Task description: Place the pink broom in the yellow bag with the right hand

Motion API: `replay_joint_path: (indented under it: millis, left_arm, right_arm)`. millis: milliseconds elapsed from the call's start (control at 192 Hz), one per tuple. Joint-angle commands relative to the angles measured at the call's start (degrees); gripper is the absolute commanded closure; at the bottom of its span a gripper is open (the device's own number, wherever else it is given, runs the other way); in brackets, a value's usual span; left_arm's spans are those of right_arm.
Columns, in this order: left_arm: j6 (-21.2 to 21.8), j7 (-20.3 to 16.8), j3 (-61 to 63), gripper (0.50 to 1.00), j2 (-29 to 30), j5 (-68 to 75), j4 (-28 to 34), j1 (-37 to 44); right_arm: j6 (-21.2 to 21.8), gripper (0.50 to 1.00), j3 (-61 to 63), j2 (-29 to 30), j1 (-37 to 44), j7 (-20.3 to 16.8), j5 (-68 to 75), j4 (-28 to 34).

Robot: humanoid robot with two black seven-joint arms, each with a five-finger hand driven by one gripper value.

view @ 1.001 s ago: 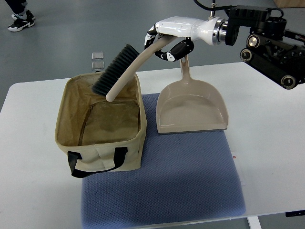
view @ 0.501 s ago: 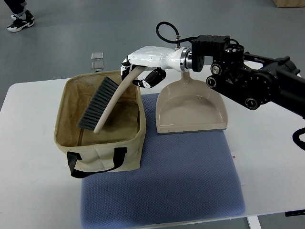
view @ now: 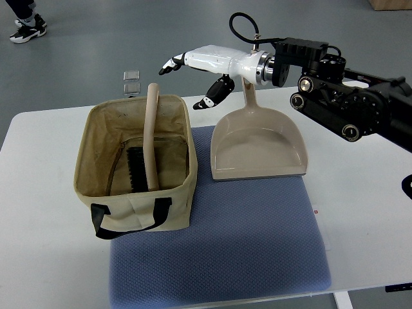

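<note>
Robot's right hand [view: 196, 71] hangs over the table's far edge, just beyond the bag's far right corner, its white palm turned down and its black-tipped fingers [view: 170, 65] spread wide with nothing in them; the thumb points down toward the bag's corner. Its black arm [view: 341, 96] runs in from the right edge. No left arm shows.

No readable writing appears anywhere; a tiny red mark on the white table [view: 373, 193] near the mat's right edge is too small to make out.

Standing on the left part of a blue mat [view: 238, 251], the yellow bag [view: 138, 212] is an open-topped fabric box with a black strap handle [view: 129, 215] on its near wall. Inside it is the broom [view: 149, 145]: its dark bristle head lies on the bag's floor, and its pale handle runs from there up and away from the camera, the rounded end poking above the bag's far rim, clear of the hand. The long axis runs roughly near to far in the picture, slightly tilted.

Just right of the bag, a beige dustpan [view: 257, 145] lies on the mat's far part, mouth toward the camera, handle pointing away under the hand. Two small clear squares [view: 132, 80] sit on the grey floor beyond the table, and a person's shoes [view: 26, 26] show at the top left corner
</note>
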Motion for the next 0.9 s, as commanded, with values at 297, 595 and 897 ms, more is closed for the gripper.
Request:
replay_joint_path:
  millis: [297,595,897]
  left_arm:
    - [0.0,0.0,0.0,0.500,0.0,0.0,0.0,0.0]
    - [0.0,0.0,0.0,0.500,0.0,-0.1,0.0,0.0]
    - [0.0,0.0,0.0,0.500,0.0,0.0,0.0,0.0]
  right_arm:
    - [-0.5,0.636,28.1,-2.0,-16.8,0.6,26.0,-2.6]
    - [0.0,0.587,32.2,-1.4,-25.1,0.6,54.5,-10.8]
    - [4.8,0.572,32.2,0.2,-26.9,0.3,70.2,-13.7]
